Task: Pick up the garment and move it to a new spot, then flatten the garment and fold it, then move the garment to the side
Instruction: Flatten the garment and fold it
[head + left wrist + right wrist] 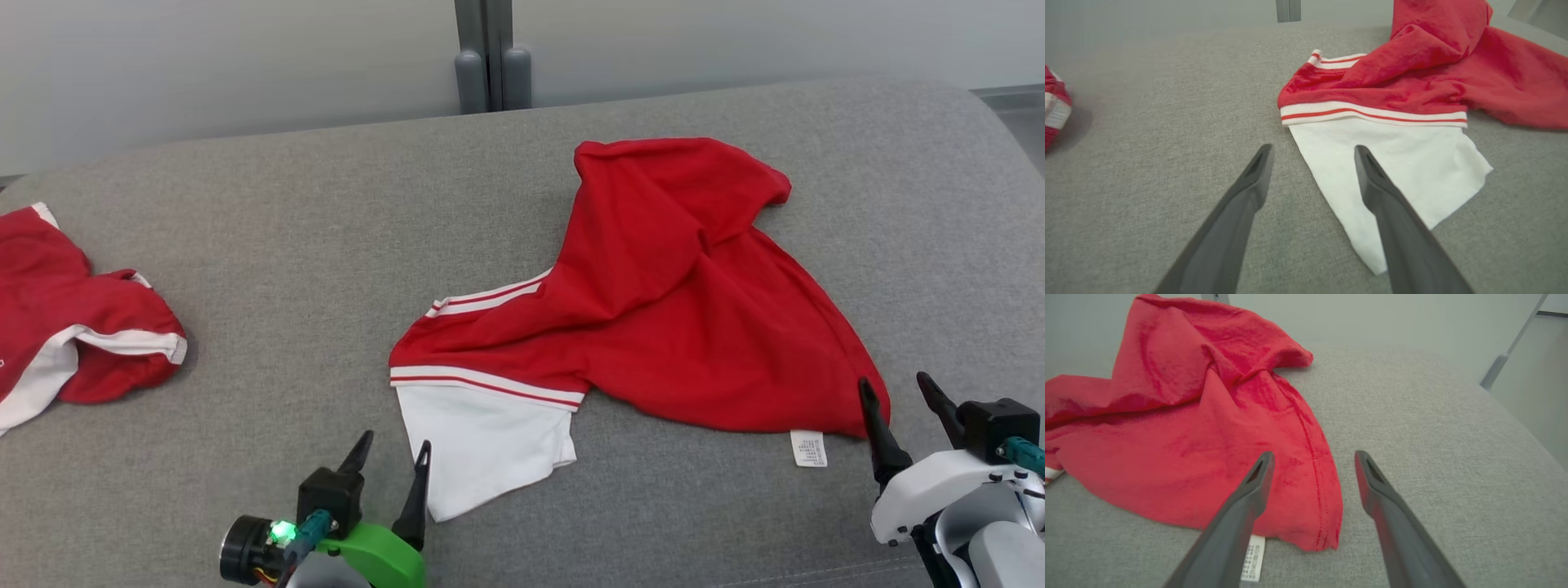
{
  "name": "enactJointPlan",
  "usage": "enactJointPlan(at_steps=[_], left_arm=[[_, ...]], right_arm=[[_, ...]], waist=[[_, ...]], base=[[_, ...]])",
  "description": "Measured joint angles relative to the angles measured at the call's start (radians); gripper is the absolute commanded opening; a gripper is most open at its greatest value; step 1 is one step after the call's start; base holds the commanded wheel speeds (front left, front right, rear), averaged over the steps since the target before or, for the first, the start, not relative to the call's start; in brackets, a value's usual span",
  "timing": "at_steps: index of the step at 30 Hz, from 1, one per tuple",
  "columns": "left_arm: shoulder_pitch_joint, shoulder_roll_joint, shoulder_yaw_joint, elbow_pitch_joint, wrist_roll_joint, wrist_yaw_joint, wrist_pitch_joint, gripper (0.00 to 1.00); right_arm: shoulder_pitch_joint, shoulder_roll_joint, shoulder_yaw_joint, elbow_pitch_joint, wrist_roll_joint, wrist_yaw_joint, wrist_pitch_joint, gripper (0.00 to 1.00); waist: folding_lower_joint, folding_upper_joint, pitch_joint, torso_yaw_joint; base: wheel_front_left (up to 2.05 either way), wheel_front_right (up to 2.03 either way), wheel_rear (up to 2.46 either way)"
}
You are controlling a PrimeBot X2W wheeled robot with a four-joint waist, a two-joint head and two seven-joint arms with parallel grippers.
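Observation:
A crumpled red garment (669,310) with white striped trim and a white sleeve panel (482,441) lies on the grey cushion, right of centre. My left gripper (393,451) is open at the lower left, its right finger at the white panel's near-left edge (1392,163). At the lower right my right gripper (894,388) stands open, straddling the garment's near right corner (1327,522). A white care label (808,448) sticks out from the hem beside it. Nothing is held by either gripper.
A second red and white garment (73,318) lies bunched at the cushion's left edge. The grey cushion (286,245) ends at a pale wall behind, with a grey post (490,57) at the back. The cushion's right edge (1527,428) drops away.

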Motion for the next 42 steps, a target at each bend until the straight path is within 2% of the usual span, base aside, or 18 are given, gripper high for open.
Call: enactJointPlan(at_steps=[11, 19, 20, 21, 22, 29, 36, 42], left_arm=[[-0.018, -0.015, -0.089, 0.15, -0.026, -0.02, -0.024, 1.0], [-0.053, -0.015, -0.157, 0.213, -0.116, -0.025, -0.039, 1.0], [-0.056, -0.014, -0.171, 0.215, -0.128, -0.026, -0.039, 0.85], [-0.06, -0.015, -0.19, 0.217, -0.138, -0.026, -0.039, 0.32], [-0.061, -0.015, -0.206, 0.216, -0.155, -0.027, -0.039, 0.0], [-0.078, -0.019, -0.255, 0.184, -0.226, -0.002, -0.049, 0.0], [-0.154, -0.011, -0.172, 0.09, -0.268, -0.003, -0.057, 0.0], [-0.327, 0.046, -0.132, 0.05, -0.268, -0.029, -0.04, 0.0]], right_arm=[[-0.076, -0.021, 0.042, 0.272, 0.069, 0.0, -0.06, 1.0], [-0.127, -0.009, 0.117, 0.373, 0.131, 0.0, -0.075, 1.0], [-0.131, -0.007, 0.126, 0.377, 0.141, -0.001, -0.075, 0.74], [-0.133, -0.006, 0.137, 0.381, 0.151, -0.001, -0.077, 0.25], [-0.134, -0.005, 0.144, 0.38, 0.163, -0.001, -0.077, 0.0], [-0.133, -0.009, 0.156, 0.282, 0.196, 0.0, -0.076, 0.0], [-0.161, -0.028, 0.17, 0.135, 0.196, 0.0, -0.076, 0.0], [-0.321, -0.098, 0.231, 0.096, 0.222, 0.0, -0.076, 0.0]], waist=[[0.0, 0.0, 0.056, -0.004], [0.0, 0.0, 0.061, 0.0], [0.0, 0.0, 0.06, 0.0], [0.0, 0.0, 0.058, 0.0], [0.0, 0.0, 0.056, 0.0], [0.0, 0.0, 0.042, 0.0], [0.0, 0.0, 0.038, -0.002], [0.0, 0.0, 0.068, -0.008]], base=[[0.0, 0.0, 0.0], [0.0, 0.0, 0.0], [0.0, 0.0, 0.0], [0.0, 0.0, 0.0], [0.0, 0.0, 0.0], [0.0, 0.0, 0.0], [0.0, 0.0, 0.0], [0.0, 0.0, 0.0]])
